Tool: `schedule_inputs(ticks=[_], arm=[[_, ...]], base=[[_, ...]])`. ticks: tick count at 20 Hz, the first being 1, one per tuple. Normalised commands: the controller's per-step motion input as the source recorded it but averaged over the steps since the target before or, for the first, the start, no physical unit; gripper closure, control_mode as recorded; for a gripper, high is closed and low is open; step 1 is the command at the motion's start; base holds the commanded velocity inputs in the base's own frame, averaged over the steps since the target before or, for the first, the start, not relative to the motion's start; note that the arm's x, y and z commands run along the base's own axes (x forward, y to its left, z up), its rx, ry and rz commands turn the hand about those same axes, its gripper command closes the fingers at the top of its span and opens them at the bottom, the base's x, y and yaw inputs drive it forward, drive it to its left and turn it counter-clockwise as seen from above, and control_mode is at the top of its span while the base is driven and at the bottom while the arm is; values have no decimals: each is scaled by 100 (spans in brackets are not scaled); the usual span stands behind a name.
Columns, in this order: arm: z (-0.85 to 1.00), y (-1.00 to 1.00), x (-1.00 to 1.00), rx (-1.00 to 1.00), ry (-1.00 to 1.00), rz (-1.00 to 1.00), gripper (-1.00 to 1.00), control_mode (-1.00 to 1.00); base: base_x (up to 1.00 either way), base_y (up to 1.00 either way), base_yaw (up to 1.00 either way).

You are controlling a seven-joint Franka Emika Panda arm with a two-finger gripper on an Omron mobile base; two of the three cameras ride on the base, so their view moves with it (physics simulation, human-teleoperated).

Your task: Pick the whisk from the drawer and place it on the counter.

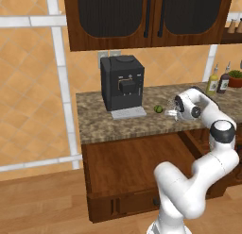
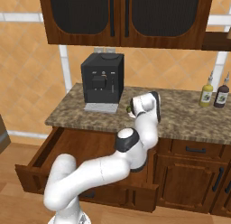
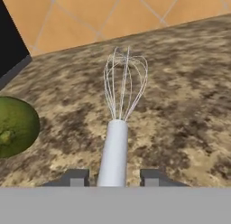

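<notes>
A: Nearest the lens, the fingers stand slightly apart, one tip on each side of the whisk handle, a thin gap visible at either tip. Release appears underway; whether any grip remains cannot be told.

B: Whisk position?

A: On the countertop, just right of the green fruit, head pointing toward the tiled wall. The coffee machine stands beyond the fruit. The drawer hangs open below.

B: Risks?

A: The round handle may roll toward the fruit once freed. A tip could drag it during retreat. The open drawer might catch the arm.
</notes>
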Motion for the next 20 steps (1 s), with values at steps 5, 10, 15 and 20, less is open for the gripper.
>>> schedule_inputs(ticks=[5,10,15,20], arm=[[54,-3,-10,0,0,-4,-100,-100],[100,-45,-90,0,0,-2,-100,-100],[95,16,-100,-4,0,-2,-100,-100],[94,97,-79,-16,-1,0,-100,-100]], base=[[0,0,0],[0,0,0],[0,0,0],[0,0,0]])
